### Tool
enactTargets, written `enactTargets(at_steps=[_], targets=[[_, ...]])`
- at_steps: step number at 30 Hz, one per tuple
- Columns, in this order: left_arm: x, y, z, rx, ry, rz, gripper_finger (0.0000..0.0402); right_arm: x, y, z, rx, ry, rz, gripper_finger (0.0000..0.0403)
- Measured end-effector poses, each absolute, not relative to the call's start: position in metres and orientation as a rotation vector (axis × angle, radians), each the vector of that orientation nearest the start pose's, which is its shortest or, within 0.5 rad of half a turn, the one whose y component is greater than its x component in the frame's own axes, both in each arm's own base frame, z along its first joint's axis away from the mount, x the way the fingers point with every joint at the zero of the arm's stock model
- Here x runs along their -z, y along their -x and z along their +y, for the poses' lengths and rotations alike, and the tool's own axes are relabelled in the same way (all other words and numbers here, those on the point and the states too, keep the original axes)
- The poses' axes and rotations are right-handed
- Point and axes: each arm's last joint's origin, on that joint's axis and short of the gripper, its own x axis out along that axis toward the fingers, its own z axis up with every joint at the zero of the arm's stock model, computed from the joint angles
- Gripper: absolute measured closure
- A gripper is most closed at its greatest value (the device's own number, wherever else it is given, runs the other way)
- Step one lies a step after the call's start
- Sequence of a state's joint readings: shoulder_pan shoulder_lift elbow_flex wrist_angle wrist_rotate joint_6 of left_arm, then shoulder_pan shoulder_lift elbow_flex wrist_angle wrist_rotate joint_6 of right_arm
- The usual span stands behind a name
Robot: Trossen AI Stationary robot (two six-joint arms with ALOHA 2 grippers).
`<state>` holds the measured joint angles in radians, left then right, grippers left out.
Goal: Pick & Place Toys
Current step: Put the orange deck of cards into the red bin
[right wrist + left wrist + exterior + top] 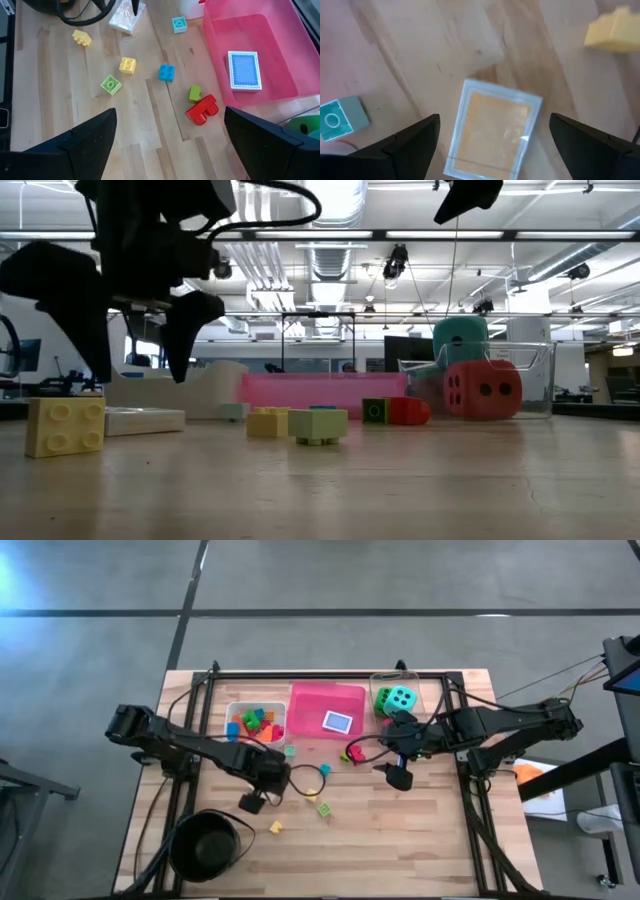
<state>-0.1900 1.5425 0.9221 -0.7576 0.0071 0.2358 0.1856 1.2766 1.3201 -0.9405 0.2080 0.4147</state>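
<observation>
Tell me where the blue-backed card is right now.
In the high view the blue-backed card lies flat inside the pink tray, mid-table at the far edge, between the white tray and the clear bin holding dice.

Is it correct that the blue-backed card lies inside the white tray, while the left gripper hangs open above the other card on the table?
Not quite. The blue-backed card lies inside the pink tray, not the white one, as the right wrist view shows. The rest holds: the left gripper hangs open above the other card on the table.
</observation>
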Motion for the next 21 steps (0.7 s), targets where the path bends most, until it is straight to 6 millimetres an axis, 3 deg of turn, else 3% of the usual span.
enactTargets(at_steps=[11,21], targets=[[-0.161,-0.252,-0.051,0.406,-0.407,1.342,0.0028,-0.352,-0.243,0.039,0.206,-0.223,0.854,0.0041],[-0.161,-0.254,-0.054,0.449,-0.456,1.305,0.0028,-0.352,-0.243,0.040,0.212,-0.244,0.852,0.0041]])
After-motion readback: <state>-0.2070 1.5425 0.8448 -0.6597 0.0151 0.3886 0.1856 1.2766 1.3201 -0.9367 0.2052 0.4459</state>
